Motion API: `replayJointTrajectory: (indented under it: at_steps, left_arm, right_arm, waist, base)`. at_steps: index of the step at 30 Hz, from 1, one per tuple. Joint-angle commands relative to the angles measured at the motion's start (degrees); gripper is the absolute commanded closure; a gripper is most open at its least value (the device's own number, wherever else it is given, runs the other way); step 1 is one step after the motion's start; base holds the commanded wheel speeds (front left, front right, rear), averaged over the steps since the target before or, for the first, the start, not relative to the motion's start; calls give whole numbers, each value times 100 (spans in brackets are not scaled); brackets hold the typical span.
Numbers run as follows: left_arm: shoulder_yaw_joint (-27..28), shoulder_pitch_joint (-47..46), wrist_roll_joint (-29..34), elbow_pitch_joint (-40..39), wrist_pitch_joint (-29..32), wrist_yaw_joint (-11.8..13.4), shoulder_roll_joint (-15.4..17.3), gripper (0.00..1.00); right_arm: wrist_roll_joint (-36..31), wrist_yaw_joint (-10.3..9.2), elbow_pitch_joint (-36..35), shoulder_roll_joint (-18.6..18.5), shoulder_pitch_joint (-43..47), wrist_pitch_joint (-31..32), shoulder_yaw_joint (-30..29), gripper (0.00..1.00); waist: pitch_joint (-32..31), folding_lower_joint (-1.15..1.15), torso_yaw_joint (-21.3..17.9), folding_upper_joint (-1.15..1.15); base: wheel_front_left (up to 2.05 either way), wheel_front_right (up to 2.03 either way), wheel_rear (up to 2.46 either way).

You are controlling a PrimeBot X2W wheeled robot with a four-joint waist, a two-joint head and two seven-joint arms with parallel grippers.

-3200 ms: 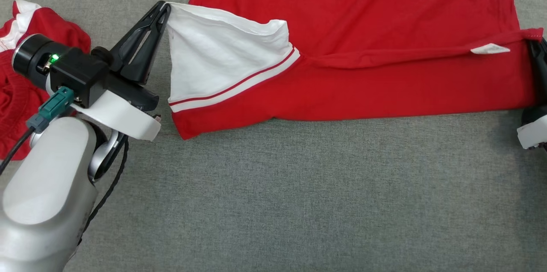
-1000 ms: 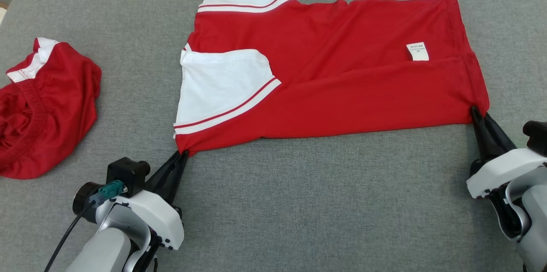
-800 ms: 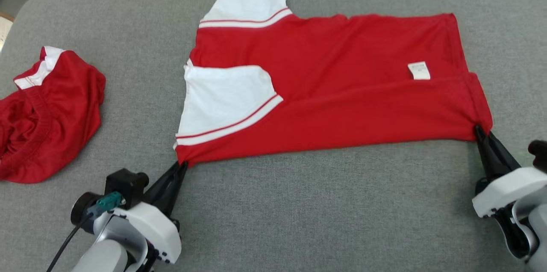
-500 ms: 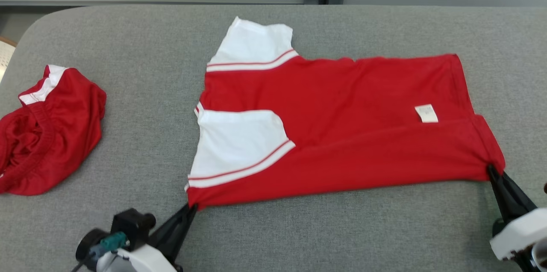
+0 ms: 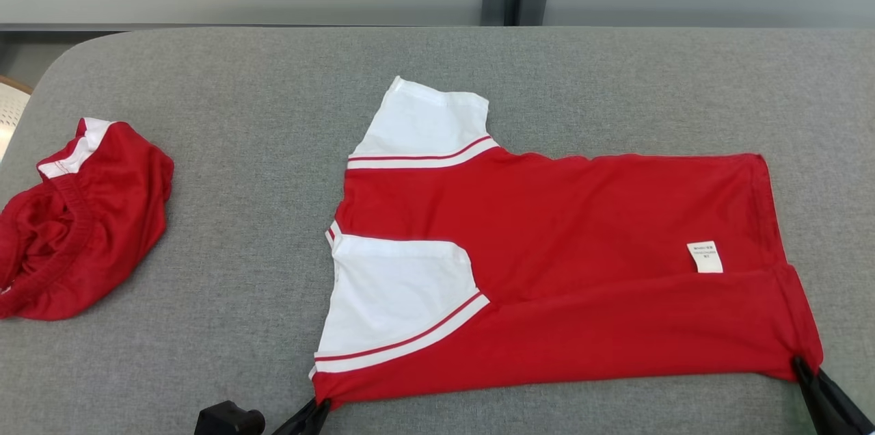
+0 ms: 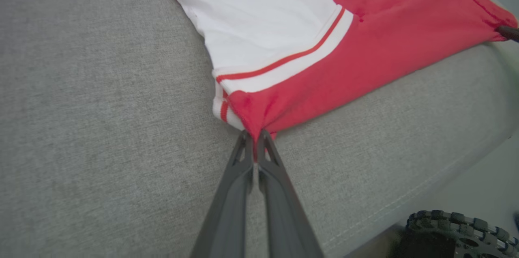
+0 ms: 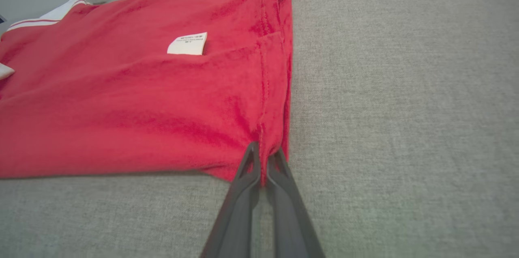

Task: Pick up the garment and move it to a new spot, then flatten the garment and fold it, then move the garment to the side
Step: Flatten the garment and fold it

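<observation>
Here, a smooth red-and-white shirt [image 5: 581, 230] flat on coarse grey upholstery [image 5: 239, 113].

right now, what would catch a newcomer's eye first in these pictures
The red and white shirt lies flat at the centre of the grey surface, one sleeve folded in. The left gripper and right gripper each pinch a near corner. A second red garment lies crumpled at the far left.

The left end effector [image 6: 255, 138] and right end effector [image 7: 264, 154] each have two long, matte dark-grey fingers tapering to slim, slotted tips. A black rounded housing [image 5: 229, 419] shows at seven o'clock in head view, and a black knobbly-treaded wheel [image 6: 450, 233] at five o'clock in left wrist view.
</observation>
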Motion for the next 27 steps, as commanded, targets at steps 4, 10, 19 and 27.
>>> replayJointTrajectory:
  at_steps: [4,10,19,27]
  left_arm:
    - [53,78,-67,17,56,114,68,75]
    - [177,137,-187,-6,112,294,58,0]
    - [929,497,-717,-952,150,802,263,0]
    - [1143,-1401,-529,-940,703,642,505,0]
  right_arm:
    - [-113,-13,-202,58,257,181,-245,31]
    - [-241,-13,-560,84,471,443,-562,0]
    - [-529,-12,-1214,265,531,348,-1114,0]
    - [-943,-12,-1489,579,-202,386,-879,0]
  waist:
    - [-24,0,-11,0]
    - [-39,0,-48,0]
    - [-40,0,-193,0]
    - [391,0,-324,0]
  base:
    - [0,0,0]
    - [0,0,0]
    - [0,0,0]
    - [0,0,0]
